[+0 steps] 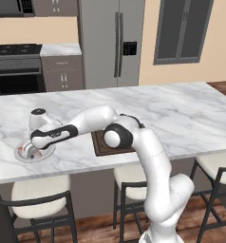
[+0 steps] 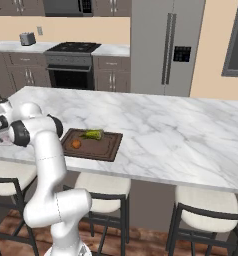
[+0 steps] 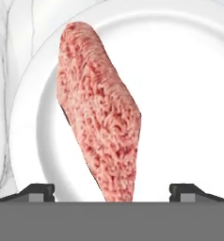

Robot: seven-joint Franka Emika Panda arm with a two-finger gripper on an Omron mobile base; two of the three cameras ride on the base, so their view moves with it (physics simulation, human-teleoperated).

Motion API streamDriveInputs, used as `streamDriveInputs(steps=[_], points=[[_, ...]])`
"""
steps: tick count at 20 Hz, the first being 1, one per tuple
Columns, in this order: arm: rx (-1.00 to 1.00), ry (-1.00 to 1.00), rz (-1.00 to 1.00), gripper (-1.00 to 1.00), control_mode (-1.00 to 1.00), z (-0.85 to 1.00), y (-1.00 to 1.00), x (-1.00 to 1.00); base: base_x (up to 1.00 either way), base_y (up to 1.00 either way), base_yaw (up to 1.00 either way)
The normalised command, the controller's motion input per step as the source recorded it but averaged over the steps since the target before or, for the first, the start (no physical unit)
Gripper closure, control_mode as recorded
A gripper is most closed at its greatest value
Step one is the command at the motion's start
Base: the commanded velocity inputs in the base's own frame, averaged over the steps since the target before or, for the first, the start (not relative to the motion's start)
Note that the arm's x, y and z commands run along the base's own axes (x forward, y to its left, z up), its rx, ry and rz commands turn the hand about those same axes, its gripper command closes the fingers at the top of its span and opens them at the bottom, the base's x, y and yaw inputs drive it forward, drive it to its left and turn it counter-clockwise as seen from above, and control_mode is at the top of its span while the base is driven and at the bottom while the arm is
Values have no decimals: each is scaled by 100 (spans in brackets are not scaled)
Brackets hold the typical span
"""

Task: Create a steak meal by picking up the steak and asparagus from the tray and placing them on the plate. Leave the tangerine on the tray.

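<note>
You had the gripper (image 3: 112, 190) spread wide over the plate (image 3: 189, 94), the steak (image 3: 97, 113) freed onto it; asparagus (image 2: 93, 134) and tangerine (image 2: 76, 144) lay on the tray (image 2: 107, 148).

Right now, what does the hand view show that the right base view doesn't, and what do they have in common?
Hand view: the steak lying on the plate, with the gripper open, its fingertips standing wide on either side of the meat.
Right base view: the tray holding the asparagus and the tangerine.
Both: the marble counter.
</note>
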Motion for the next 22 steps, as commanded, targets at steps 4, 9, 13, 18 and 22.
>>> streamDriveInputs(steps=[4,9,13,18,22], points=[[0,0,-8,-100,-100,6,-41,-31,0,0,0],[0,-2,-7,-100,-100,34,-52,-36,0,0,0],[0,-5,-3,-100,-100,55,-66,-19,0,0,0],[0,-2,0,-100,-100,52,-82,-3,0,0,0],[0,0,0,-100,-100,48,-90,0,0,0,0]])
